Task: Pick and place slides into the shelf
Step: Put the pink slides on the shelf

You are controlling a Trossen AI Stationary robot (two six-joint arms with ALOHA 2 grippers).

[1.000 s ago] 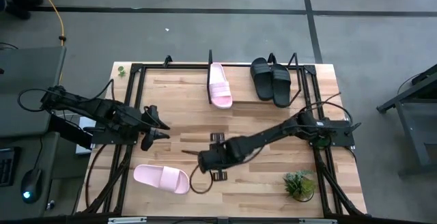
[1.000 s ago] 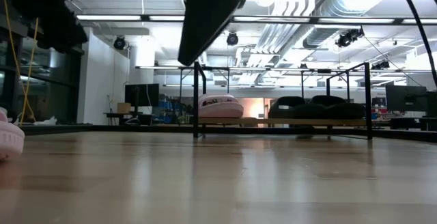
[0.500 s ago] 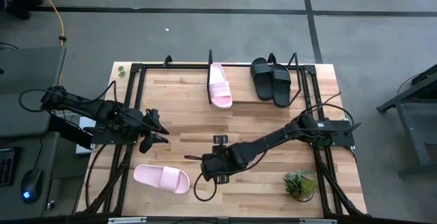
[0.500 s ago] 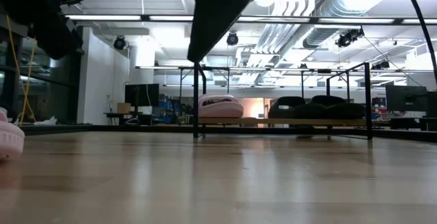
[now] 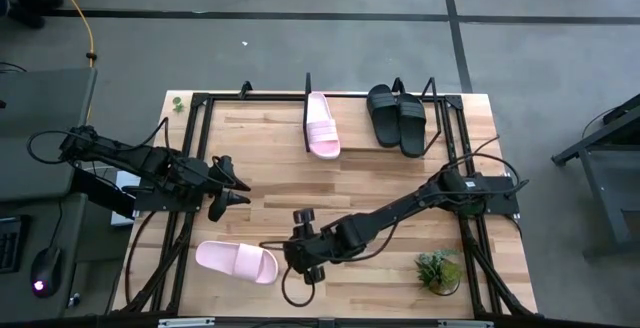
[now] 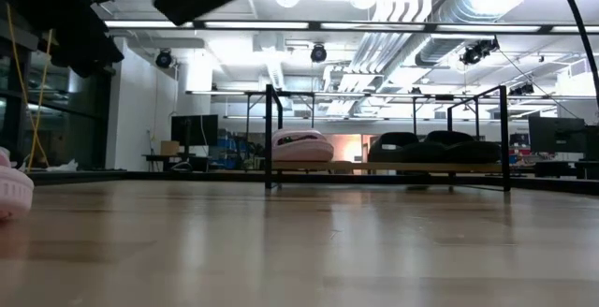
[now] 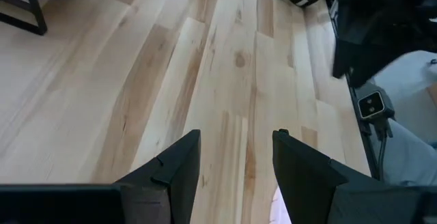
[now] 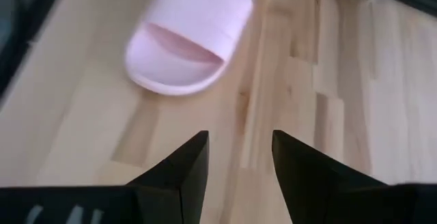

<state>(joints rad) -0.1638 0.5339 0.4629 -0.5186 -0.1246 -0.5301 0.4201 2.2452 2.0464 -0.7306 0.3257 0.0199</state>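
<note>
**Right gripper beside the loose pink slide, three slides in the shelf**

The right arm reaches across the table (image 5: 400, 168) toward its near left part, and the right gripper (image 5: 293, 257) sits just at 3 o'clock of the pink slide on the board (image 5: 236, 261), apart from it. In the right wrist view its two dark fingers (image 8: 183, 166) stand apart with bare wood between them, holding nothing, and that same slide lies ahead of them, toe opening facing the camera.

The left gripper (image 5: 232, 182) waits at the table's left edge, at about 12 o'clock of the loose slide; its fingers (image 7: 176, 162) are also apart and empty over bare planks.

The shelf (image 5: 307, 98) stands along the far edge. In it lie the second pink slide (image 5: 322, 126) at its left end and two black slides (image 5: 397, 116) side by side at its right end, with a free gap between pink and black. The low view shows these three resting on the shelf's board.

A small green plant (image 5: 437, 268) sits at the table's 5 o'clock corner
</note>
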